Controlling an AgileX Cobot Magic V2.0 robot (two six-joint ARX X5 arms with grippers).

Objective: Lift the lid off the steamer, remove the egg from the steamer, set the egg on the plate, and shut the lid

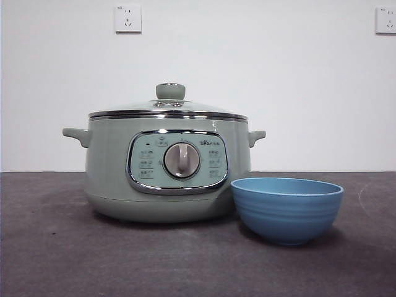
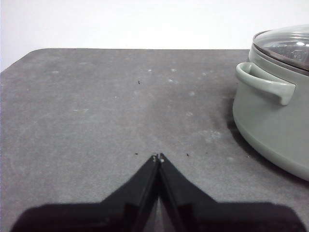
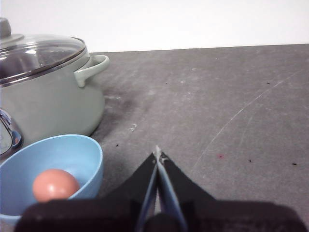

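The sage-green steamer [image 1: 167, 167] stands on the table with the glass lid [image 1: 168, 106] seated on its rim. To its right stands the blue plate [image 1: 287, 207], a small bowl. In the right wrist view a brown egg [image 3: 55, 184] lies inside the plate [image 3: 87, 154]. My left gripper [image 2: 158, 157] is shut and empty over the bare mat, off to one side of the steamer [image 2: 270, 121] by its handle. My right gripper [image 3: 158, 155] is shut and empty too, beside the plate. Neither gripper shows in the front view.
A dark grey mat [image 1: 55, 247] covers the table. A white wall with two power sockets [image 1: 127, 18] stands behind.
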